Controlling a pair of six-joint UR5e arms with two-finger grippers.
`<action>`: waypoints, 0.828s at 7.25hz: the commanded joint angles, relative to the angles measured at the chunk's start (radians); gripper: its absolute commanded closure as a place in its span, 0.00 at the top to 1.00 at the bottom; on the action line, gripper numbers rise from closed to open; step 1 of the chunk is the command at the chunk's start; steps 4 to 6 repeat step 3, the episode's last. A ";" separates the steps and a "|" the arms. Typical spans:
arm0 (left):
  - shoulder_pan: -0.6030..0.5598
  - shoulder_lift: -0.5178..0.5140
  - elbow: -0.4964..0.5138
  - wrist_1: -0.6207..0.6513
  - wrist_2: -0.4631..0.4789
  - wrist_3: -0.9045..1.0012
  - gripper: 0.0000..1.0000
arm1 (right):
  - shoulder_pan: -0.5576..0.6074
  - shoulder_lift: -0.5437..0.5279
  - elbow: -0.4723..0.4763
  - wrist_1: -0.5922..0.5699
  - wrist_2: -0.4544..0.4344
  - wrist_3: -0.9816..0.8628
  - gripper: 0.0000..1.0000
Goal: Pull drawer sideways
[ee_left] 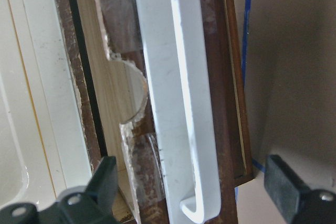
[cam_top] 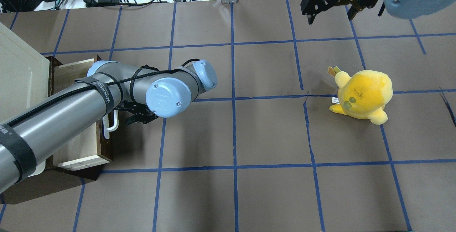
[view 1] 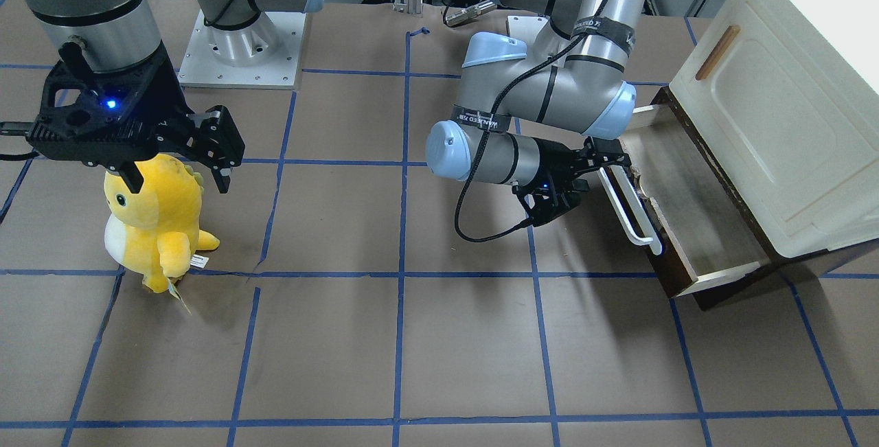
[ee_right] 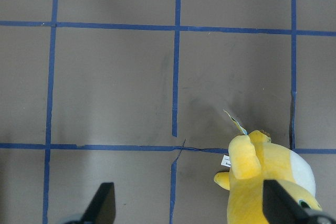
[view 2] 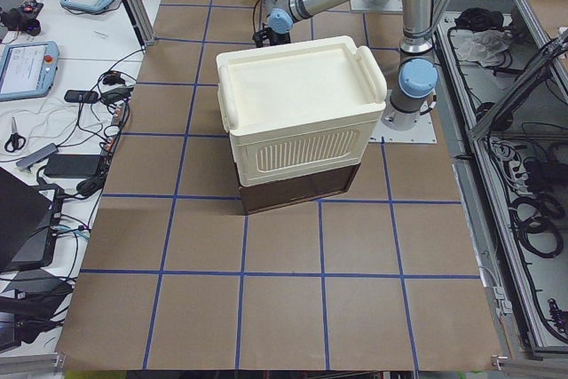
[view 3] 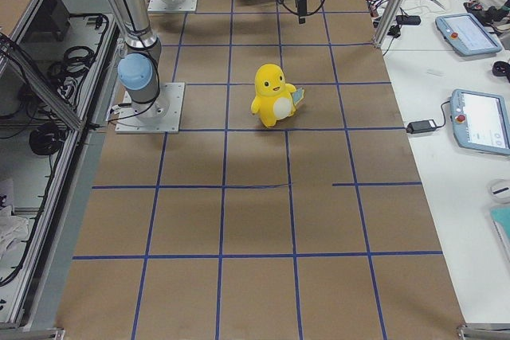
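Brown gridded table (view 1: 467, 337), white cabinet (view 1: 790, 124), yellow plush (view 1: 154, 220)

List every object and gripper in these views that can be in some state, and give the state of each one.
drawer, pulled partway out.
left gripper, open, one finger on each side of the white handle, not clamped.
plush toy, standing upright on the table.
right gripper, open, holding nothing.
cabinet door, shut.
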 commanded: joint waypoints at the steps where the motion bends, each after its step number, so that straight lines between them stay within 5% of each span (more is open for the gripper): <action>1: 0.426 0.347 0.328 -0.021 -0.777 0.531 1.00 | 0.000 0.000 0.000 0.000 0.000 0.000 1.00; 3: 0.489 0.371 0.326 -0.020 -0.860 0.576 1.00 | 0.000 0.000 0.000 0.000 0.000 0.000 1.00; 6: 0.489 0.371 0.326 -0.020 -0.860 0.576 1.00 | 0.000 0.000 0.000 0.000 0.000 0.000 1.00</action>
